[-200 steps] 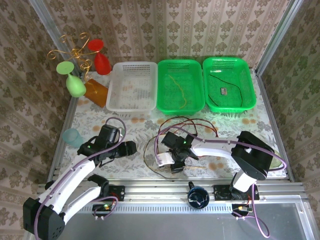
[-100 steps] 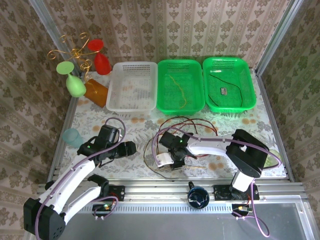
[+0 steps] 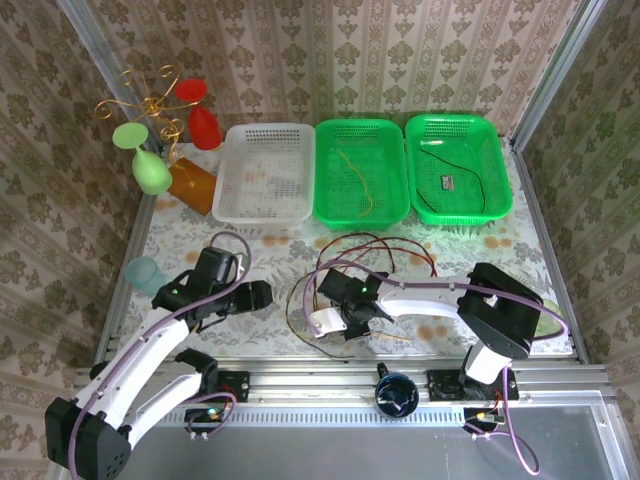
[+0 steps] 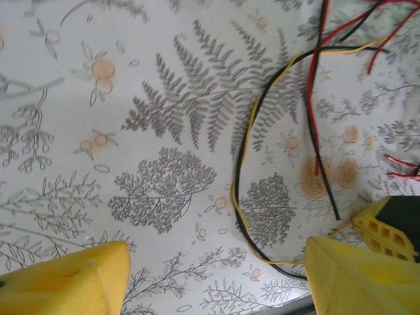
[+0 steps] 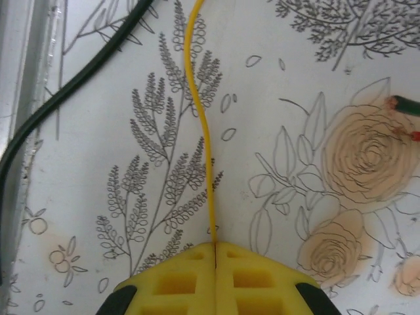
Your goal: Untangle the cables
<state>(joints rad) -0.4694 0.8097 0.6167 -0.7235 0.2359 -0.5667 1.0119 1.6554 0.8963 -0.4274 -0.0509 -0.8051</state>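
From the right wrist, right fingers (image 5: pixel 172 281) pinch the yellow cable (image 5: pixel 197 111)

White basket (image 3: pixel 262 150), two green baskets (image 3: pixel 360 124), red goblet (image 3: pixel 204 125), green goblet (image 3: pixel 150 172), floral tablecloth (image 3: pixel 520 250)

glossy cables (image 4: pixel 237 190), matt printed table cover (image 4: pixel 164 79)
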